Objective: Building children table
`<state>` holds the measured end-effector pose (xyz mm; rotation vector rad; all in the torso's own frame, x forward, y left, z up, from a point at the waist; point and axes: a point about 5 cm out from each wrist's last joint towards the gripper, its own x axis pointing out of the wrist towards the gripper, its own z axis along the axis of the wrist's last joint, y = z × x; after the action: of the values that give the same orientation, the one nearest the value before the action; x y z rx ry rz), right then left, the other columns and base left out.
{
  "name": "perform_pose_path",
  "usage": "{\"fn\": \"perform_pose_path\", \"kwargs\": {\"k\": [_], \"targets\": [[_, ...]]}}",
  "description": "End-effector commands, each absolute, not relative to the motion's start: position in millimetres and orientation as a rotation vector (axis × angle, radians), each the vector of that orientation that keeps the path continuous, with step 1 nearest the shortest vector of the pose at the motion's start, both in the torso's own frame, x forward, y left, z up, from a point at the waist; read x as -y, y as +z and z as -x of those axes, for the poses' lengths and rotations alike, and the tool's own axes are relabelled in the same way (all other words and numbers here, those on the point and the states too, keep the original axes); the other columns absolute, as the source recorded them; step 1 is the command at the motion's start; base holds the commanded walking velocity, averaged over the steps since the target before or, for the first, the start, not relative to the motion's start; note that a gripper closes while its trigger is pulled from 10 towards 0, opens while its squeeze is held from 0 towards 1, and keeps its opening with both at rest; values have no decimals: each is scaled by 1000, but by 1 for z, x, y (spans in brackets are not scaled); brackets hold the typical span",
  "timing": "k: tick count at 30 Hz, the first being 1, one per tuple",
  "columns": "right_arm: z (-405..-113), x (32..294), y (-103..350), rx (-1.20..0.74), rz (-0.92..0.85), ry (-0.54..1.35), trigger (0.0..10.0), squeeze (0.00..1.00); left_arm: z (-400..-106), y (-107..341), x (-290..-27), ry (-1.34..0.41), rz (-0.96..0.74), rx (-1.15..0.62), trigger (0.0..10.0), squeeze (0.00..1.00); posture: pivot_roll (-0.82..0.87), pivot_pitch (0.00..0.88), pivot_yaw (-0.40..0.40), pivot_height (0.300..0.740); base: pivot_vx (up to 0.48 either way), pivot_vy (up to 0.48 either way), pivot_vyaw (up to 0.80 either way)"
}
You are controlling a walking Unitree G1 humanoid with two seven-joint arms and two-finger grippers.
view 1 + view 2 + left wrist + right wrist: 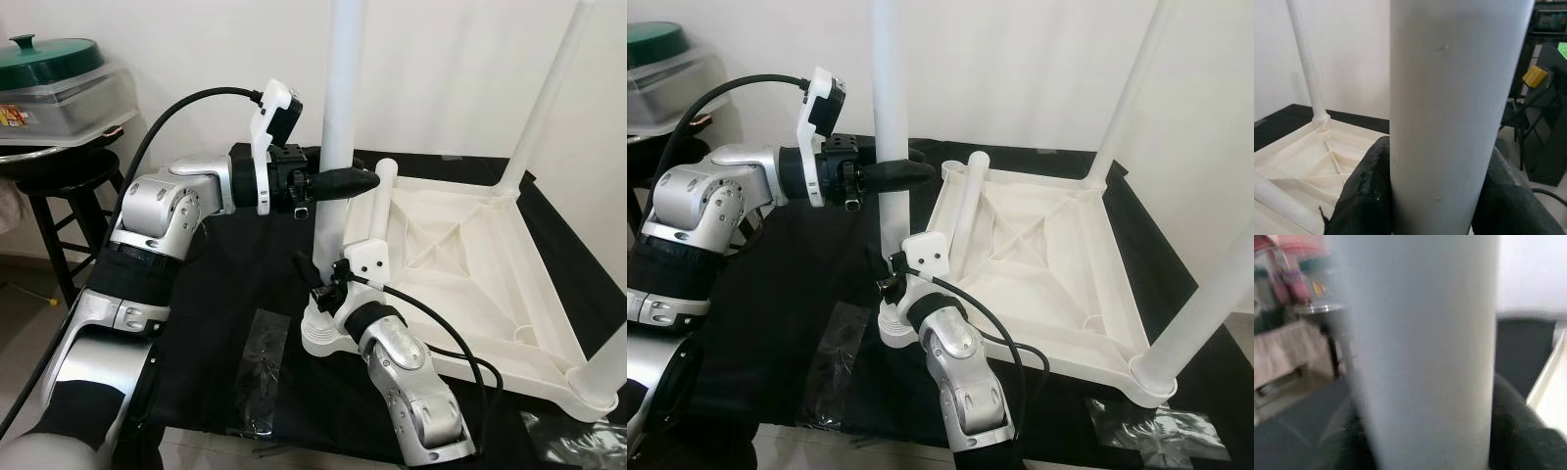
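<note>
Inverted tabletop (460, 255) on black desk (225, 294). We clamped upright leg (338, 117) with left end effector (343, 182) high, right end effector (318, 284) low.

Bright, even light; close-ups blurred

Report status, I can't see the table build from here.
Both grippers, left gripper and right gripper, shut on upright table leg. Loose leg lies in upturned tabletop.
</note>
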<state>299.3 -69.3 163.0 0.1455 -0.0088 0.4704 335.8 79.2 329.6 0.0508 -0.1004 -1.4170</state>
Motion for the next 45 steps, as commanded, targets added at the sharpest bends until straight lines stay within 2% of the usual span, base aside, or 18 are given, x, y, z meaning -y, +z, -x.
{"fn": "perform_pose_path", "kwargs": {"k": [1, 5, 6, 7, 11, 17, 19, 20, 21, 34, 35, 36, 37, 40, 41, 42, 44, 45], "targets": [[-305, 77, 176, 45, -206, 579, 10000, 1000, -328, 325, -71, -1516, -38, 69, 0, 0, 40, 0, -4, 740, 0, 0, 0], [-311, 89, 199, 134, -169, 750, 10000, 1000, -327, 324, -70, -1525, -41, 66, 0, 0, 39, 1, -2, 740, 0, 0, 0], [-315, 99, 207, 157, -73, 845, 10000, 682, -326, 324, -70, -1530, -42, 64, 0, 0, 38, 0, -1, 740, 0, 0, 0], [-319, 109, 214, 163, 24, 926, 10000, 0, -326, 324, -69, -1536, -43, 62, 0, 0, 39, 1, -2, 740, 0, 0, 0], [-329, 126, 223, 129, 157, 1070, 10000, 0, -324, 323, -67, -1547, -46, 59, 0, 0, 47, 2, -4, 740, 0, 0, 0], [-334, 127, 223, 88, 180, 1180, 10000, 0, -323, 323, -67, -1555, -49, 53, 0, 0, 53, 3, 0, 740, 0, 0, 0], [-335, 124, 221, 64, 173, 1249, 1059, 0, -322, 323, -67, -1562, -54, 50, 0, 0, 57, 5, 1, 740, 0, 0, 0], [-335, 124, 221, 64, 173, 1249, 1059, 0, -322, 323, -67, -1562, -54, 50, 0, 0, 57, 5, 1, 740, 0, 0, 0], [-336, 123, 220, 52, 160, 1275, 0, 0, -322, 323, -66, -1564, -55, 49, 0, 0, 60, 6, 3, 740, 0, 0, 0], [-337, 125, 209, 11, 142, 1348, 0, 0, -321, 323, -65, -1580, -65, 57, 0, 0, 55, 9, 2, 740, 0, 0, 0], [-337, 126, 207, 14, 136, 1322, 0, 0, -321, 323, -64, -1581, -66, 61, 2471, 1000, 55, 9, 2, 740, 0, 0, 0], [-337, 126, 202, 8, 124, 1263, 0, 0, -321, 324, -63, -1571, -57, 70, 10000, 1000, 49, 11, 0, 740, 0, 0, 0], [-336, 124, 195, -5, 103, 1177, 0, 0, -324, 326, -63, -1539, -40, 81, 10000, 1000, 46, 13, -7, 740, 0, 0, 0], [-336, 124, 195, -5, 103, 1177, 0, 0, -324, 326, -63, -1539, -40, 81, 10000, 1000, 46, 13, -7, 740, 0, 0, 0], [-330, 106, 164, -54, -7, 706, 0, 0, -330, 329, -65, -1483, -17, 86, 10000, 0, 44, 16, -26, 740, 0, 0, 0], [-330, 106, 164, -54, -7, 706, 0, 0, -330, 329, -65, -1483, -17, 86, 10000, 0, 44, 16, -26, 740, 0, 0, 0], [-293, 86, 127, -168, -95, 396, 0, 0, -334, 330, -69, -1454, -4, 82, 10000, 0, 50, 36, -5, 740, 0, 0, 0], [-293, 86, 127, -168, -95, 396, 0, 0, -334, 330, -69, -1454, -4, 82, 10000, 0, 50, 36, -5, 740, 0, 0, 0]]}}
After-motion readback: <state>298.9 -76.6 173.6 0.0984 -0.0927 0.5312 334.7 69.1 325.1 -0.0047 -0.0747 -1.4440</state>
